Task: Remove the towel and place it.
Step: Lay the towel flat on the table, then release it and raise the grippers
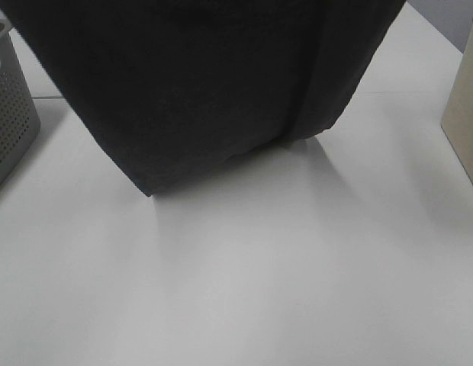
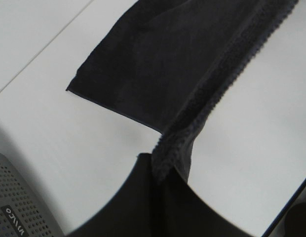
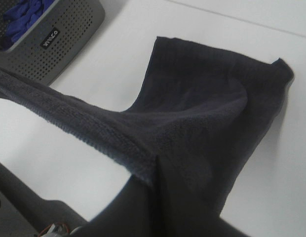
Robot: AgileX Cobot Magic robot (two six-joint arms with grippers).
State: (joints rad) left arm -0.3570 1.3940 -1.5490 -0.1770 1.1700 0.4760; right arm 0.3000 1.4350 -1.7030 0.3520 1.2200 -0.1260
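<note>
Towel (image 1: 206,84), dark terry: raised, top hem stretched between left end effector (image 2: 158,170) and right end effector (image 3: 154,175), each pinching that hem; lower end trailing on white bench (image 1: 297,267), beside grey perforated basket (image 1: 11,107).

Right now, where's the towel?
Exterior high view: the towel hangs across the upper centre, lower end on the table, between the grey basket at left and a beige object at right.

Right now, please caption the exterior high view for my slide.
Dark towel hangs with its lower end on the white table, grey perforated basket at left.
</note>
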